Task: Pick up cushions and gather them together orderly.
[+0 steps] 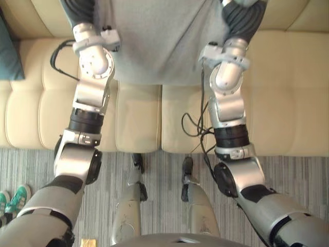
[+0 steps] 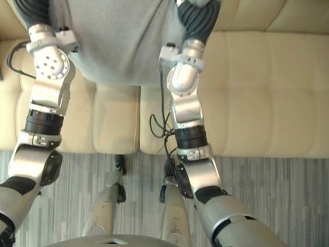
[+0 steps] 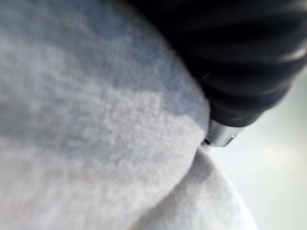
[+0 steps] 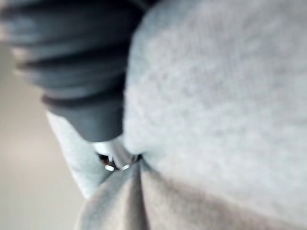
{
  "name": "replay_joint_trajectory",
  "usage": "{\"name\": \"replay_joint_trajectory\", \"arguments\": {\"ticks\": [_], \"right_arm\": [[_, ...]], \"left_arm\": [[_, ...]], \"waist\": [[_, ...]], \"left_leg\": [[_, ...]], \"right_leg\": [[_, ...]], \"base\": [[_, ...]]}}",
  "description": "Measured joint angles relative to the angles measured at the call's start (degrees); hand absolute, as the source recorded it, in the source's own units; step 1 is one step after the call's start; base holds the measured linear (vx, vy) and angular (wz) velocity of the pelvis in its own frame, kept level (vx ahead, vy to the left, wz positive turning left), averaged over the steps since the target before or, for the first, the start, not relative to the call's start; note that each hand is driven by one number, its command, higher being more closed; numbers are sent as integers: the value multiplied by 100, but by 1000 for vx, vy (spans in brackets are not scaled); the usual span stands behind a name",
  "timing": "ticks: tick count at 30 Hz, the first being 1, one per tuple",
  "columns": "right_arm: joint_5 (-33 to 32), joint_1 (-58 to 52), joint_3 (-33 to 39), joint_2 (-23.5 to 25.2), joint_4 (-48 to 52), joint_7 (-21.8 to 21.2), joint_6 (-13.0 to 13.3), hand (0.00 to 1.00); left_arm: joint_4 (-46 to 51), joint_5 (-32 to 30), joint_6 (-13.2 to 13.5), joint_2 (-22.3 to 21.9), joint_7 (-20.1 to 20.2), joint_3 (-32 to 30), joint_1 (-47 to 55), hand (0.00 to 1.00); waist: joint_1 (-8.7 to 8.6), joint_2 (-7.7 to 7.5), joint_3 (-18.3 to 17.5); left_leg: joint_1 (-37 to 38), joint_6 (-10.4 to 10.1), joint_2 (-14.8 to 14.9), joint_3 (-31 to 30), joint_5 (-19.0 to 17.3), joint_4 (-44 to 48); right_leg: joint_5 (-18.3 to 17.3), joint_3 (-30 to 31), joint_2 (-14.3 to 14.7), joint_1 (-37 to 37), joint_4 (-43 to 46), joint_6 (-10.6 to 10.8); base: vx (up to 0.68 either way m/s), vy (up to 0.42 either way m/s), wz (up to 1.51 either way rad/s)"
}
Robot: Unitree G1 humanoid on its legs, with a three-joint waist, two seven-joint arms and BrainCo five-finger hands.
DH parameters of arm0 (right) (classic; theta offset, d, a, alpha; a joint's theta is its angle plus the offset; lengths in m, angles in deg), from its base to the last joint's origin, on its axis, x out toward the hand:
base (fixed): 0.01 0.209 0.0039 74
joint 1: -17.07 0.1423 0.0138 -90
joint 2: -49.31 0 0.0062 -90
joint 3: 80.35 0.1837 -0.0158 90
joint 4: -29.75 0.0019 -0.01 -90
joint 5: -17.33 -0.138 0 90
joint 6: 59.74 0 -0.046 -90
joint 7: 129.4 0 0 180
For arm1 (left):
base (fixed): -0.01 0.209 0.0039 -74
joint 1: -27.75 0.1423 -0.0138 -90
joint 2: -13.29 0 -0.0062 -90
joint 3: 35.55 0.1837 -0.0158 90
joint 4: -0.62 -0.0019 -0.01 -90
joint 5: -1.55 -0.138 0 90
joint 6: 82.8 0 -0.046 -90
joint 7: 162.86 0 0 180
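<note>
Setting: cream sofa point(image 1: 288, 92), striped carpet point(image 1: 298, 175) in front of it.
Grey cushion point(image 1: 159, 41): held up over the sofa seat, long axis along the sofa, between both arms.
Left hand point(image 3: 240, 62): at cushion's left edge; fingers buried in fabric, grip cannot be told.
Right hand point(image 4: 72, 72): at right edge; fingers likewise hidden.
Teal cushion point(image 1: 9, 51): at sofa's left end, nearer the left arm.
Hidden: grey cushion's top, cut off.

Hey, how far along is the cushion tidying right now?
Done: no cushions sit together yet. In hand: the grey cushion is held over the cream sofa between the left robot hand and the right robot hand. Left: setting it beside the teal cushion at the sofa's left, probably.
</note>
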Motion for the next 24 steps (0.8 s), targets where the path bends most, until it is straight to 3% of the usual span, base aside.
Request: {"name": "replay_joint_trajectory", "arguments": {"ticks": [4,8,9,11,13,17,24], "right_arm": [[-36,413,172,-138,-288,-12,-93,100],[-184,853,206,-199,-937,-67,-180,100],[-215,962,219,-206,-999,-76,-182,0],[-249,1128,322,-223,-948,-149,-143,0],[-266,1199,346,-326,-804,-156,-134,0],[-470,1209,536,-427,-827,-164,-89,0],[-804,1401,538,-775,-1223,-203,-85,0]], "left_arm": [[-280,114,-35,26,32,-16,-341,100],[-384,116,-89,32,83,-101,-379,100],[-415,118,-90,36,115,-181,-442,0],[-419,119,-76,41,112,-300,-573,0],[-419,127,-27,51,113,-402,-700,0],[-560,171,-5,96,118,-473,-822,0],[-784,251,-35,409,303,-476,-828,0]], "waist": [[15,23,423],[37,14,453],[34,16,582],[19,15,699],[33,14,700],[15,3,708],[-44,-8,744]], "left_leg": [[-300,-83,8,-158,204,-90],[-688,-241,52,-192,336,-91],[-722,-217,66,-197,389,-91],[-871,-320,83,-270,294,-101],[-998,-299,87,-267,189,-103],[-1039,-186,66,-266,370,-101],[-995,-271,95,-301,523,-98]], "right_leg": [[-163,-90,-21,-439,432,-53],[-200,-101,-18,-898,638,-101],[-218,-109,-13,-944,698,-129],[-312,-120,-7,-1159,875,-136],[-313,-115,-12,-1316,932,-135],[-313,-110,-27,-1346,935,-126],[-365,-164,-19,-1275,981,-164]], "base": [[0,-46,18],[14,-54,7],[15,-59,4],[7,-88,7],[11,-80,2],[31,-67,2],[7,-119,5]]}}
